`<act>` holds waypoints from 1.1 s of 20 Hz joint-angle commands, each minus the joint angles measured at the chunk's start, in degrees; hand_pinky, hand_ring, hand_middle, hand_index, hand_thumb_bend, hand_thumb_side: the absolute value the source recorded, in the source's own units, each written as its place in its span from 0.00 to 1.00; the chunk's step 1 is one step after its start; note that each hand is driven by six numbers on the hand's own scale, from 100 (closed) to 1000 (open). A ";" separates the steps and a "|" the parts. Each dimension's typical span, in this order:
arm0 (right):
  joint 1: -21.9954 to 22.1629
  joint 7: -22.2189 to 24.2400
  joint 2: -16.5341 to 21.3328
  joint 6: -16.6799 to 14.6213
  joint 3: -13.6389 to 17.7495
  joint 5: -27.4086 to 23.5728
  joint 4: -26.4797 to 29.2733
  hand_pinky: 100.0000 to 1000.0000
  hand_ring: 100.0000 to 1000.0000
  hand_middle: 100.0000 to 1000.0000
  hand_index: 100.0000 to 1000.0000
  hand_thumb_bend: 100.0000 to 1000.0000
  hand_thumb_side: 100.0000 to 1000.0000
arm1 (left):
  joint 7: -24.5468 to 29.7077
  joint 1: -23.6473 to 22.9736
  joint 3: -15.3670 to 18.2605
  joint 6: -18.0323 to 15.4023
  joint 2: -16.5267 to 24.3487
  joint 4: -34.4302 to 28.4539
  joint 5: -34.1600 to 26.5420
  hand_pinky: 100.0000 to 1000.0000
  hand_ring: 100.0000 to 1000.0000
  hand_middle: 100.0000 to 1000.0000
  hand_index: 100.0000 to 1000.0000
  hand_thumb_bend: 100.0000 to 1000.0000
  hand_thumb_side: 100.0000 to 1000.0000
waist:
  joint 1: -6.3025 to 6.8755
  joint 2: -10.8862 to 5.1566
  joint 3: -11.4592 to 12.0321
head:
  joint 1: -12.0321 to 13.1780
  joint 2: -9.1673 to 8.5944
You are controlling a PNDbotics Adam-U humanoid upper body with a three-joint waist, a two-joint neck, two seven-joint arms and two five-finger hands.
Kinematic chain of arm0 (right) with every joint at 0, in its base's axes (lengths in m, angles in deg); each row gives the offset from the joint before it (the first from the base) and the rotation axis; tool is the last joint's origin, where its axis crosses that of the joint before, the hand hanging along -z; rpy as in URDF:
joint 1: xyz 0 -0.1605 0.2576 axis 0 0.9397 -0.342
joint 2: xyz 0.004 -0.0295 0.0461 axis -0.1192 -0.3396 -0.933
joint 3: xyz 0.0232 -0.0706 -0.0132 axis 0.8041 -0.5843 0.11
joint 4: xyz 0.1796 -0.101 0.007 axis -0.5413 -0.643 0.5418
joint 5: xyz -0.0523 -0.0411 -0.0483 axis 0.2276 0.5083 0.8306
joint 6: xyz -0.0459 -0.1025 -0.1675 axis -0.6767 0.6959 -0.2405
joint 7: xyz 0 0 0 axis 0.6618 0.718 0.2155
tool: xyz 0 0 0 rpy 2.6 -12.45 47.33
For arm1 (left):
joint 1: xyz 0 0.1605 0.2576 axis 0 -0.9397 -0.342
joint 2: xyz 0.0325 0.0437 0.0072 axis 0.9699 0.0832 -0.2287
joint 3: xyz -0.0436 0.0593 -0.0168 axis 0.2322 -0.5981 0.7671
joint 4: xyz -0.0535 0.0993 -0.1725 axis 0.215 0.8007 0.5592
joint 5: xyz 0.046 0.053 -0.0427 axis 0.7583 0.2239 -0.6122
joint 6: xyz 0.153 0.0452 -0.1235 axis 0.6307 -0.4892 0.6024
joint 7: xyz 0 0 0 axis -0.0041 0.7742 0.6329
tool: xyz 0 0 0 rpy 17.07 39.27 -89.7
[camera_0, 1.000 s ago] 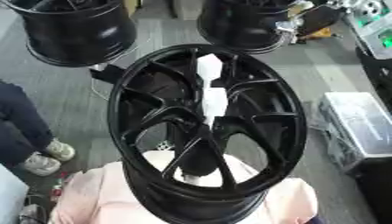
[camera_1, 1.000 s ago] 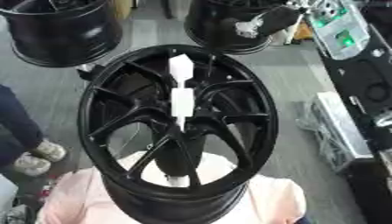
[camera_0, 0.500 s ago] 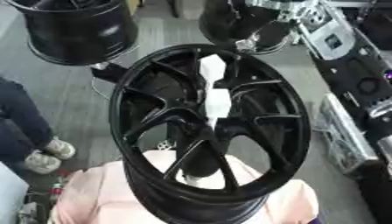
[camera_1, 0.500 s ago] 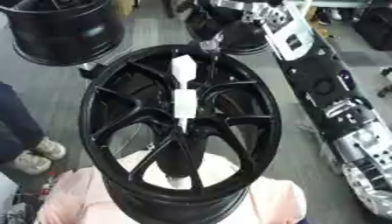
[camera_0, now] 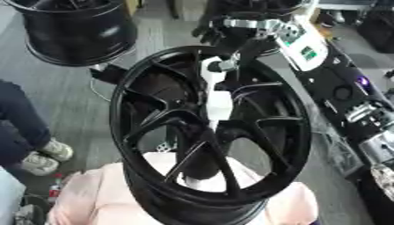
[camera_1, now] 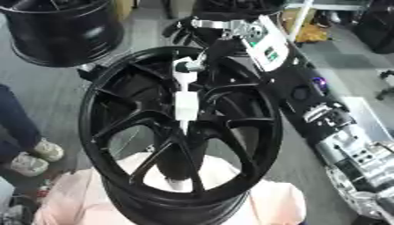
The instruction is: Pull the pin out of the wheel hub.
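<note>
A black spoked wheel hub (camera_0: 123, 114) stands tilted on a pink-covered stand (camera_0: 100, 197). A white pin (camera_0: 218, 103) rises from the hub's centre toward the far rim. My right arm (camera_0: 308, 48) reaches in from the right. Its hand (camera_0: 246, 24) hovers over the far rim, dark fingers (camera_1: 178, 31) relaxed and spread beyond the rim. A part of the hand (camera_1: 198, 65) comes down beside the pin's top end and seems to touch it. No fingers show curled round the pin. My left hand does not show.
Another black wheel (camera_0: 73, 30) stands at the back left, and a third (camera_0: 254, 6) lies behind my hand. A person's leg and shoes (camera_0: 38, 154) are at the left edge. Grey floor (camera_0: 69, 88) surrounds the stand.
My right arm has swung in from the upper right, and its hand now sits over the far rim at the pin's top. The pin stays in the hub.
</note>
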 commanded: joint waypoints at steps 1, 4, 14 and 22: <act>-0.94 9.84 0.99 -11.52 -1.17 0.70 0.34 0.81 0.84 0.87 0.92 0.32 0.28 | 0.24 0.56 -0.20 -0.01 1.46 -0.89 0.20 0.65 0.54 0.54 0.57 0.15 0.59 | 0.17 -0.53 0.02 | -0.13 -0.60; -0.73 9.84 1.18 -12.51 -1.99 1.14 0.33 0.81 0.84 0.86 0.92 0.32 0.27 | 0.31 0.55 -0.18 0.01 1.46 -0.92 0.25 0.65 0.54 0.54 0.57 0.15 0.59 | 0.16 -0.55 -0.01 | -0.12 -0.60; 0.21 9.84 2.39 -13.43 -1.16 3.48 -2.16 0.80 0.81 0.82 0.89 0.24 0.29 | 0.29 0.60 -0.07 -0.02 1.44 -0.96 0.29 0.65 0.54 0.54 0.57 0.15 0.59 | 0.26 -0.50 -0.11 | 0.04 -0.79; 0.44 9.84 3.02 -11.62 1.73 3.63 -3.99 0.78 0.77 0.73 0.81 0.21 0.28 | 0.28 0.65 -0.05 -0.03 1.41 -0.93 0.32 0.65 0.54 0.54 0.57 0.15 0.59 | 0.32 -0.52 -0.19 | 0.13 -0.84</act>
